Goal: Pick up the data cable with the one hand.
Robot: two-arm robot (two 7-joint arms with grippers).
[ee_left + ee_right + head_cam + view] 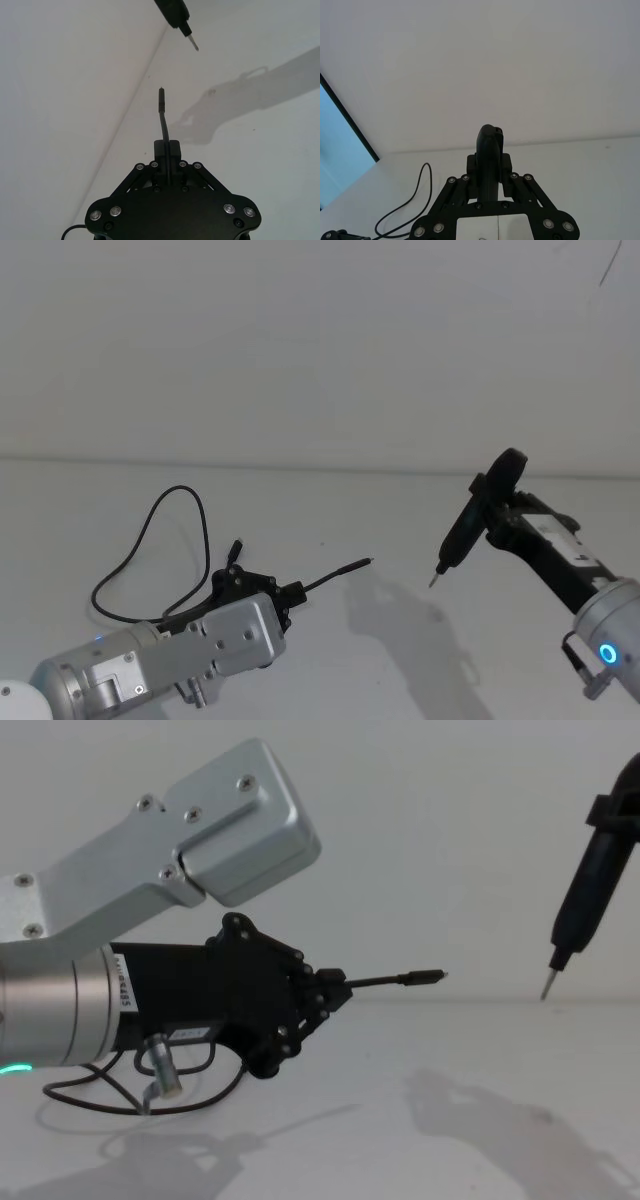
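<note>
over the white table the left gripper and right gripper face each other — the right clamped on a slim pointed tool, the left pinched tight on the data cable just behind its plug, likely so that end juts level, clear of the surface, while the slack lies looped behind.

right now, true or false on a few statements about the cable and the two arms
1. The left gripper is shut on the data cable near its plug. True.
2. The cable's slack loops on the table. True.
3. The plug rests on the table. False: it sticks out beyond the jaws, in the air.
4. The right gripper holds a pointed tool. True.
5. The tool's tip touches the plug. False: a clear gap separates them.
</note>
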